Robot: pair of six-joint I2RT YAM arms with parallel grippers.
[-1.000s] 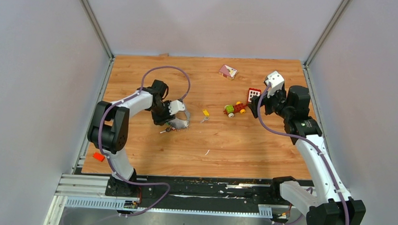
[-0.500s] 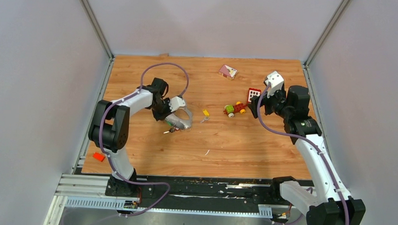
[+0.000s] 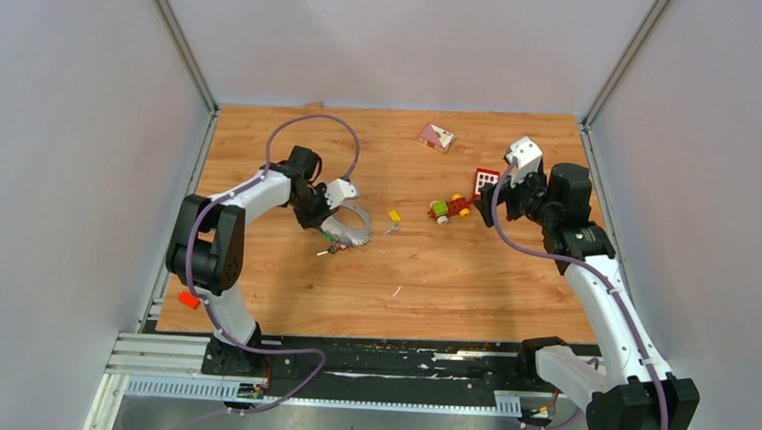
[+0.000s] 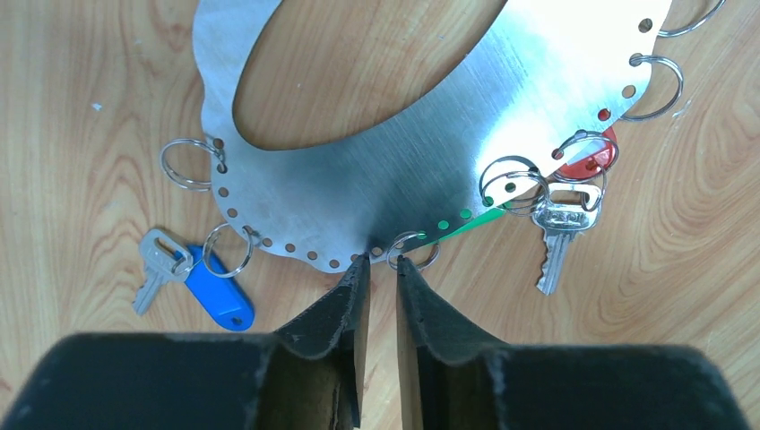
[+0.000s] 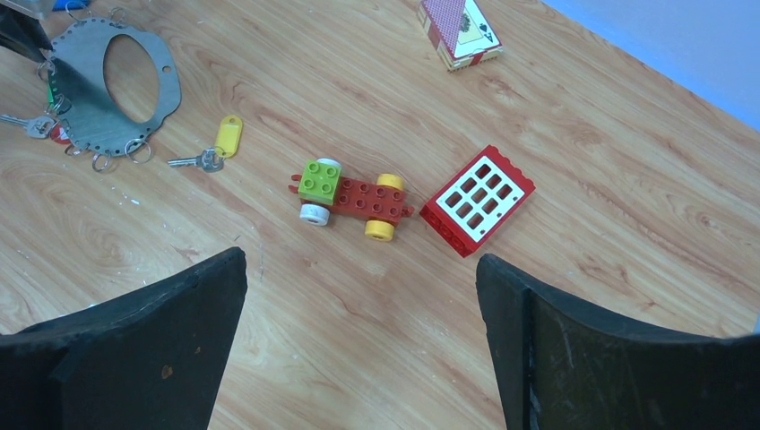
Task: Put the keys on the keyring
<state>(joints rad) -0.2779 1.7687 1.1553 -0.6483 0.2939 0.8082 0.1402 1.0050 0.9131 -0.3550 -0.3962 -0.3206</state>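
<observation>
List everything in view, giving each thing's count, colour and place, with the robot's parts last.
table: one, wood-brown, under everything.
keyring: one, grey, left-centre of table.
toy car: one, green, red, yellow, table centre.
yellow-tagged key: one, loose between keyring and toy car.
red-tagged key: one, at keyring's edge.
blue-tagged key: one, at keyring's edge.
red block: one, white grid, right of toy car.
card box: one, red and white, far side.
small block: one, orange, near-left corner.
left gripper: black, closed on keyring's edge.
right gripper: black, open, above the table's right half.
</observation>
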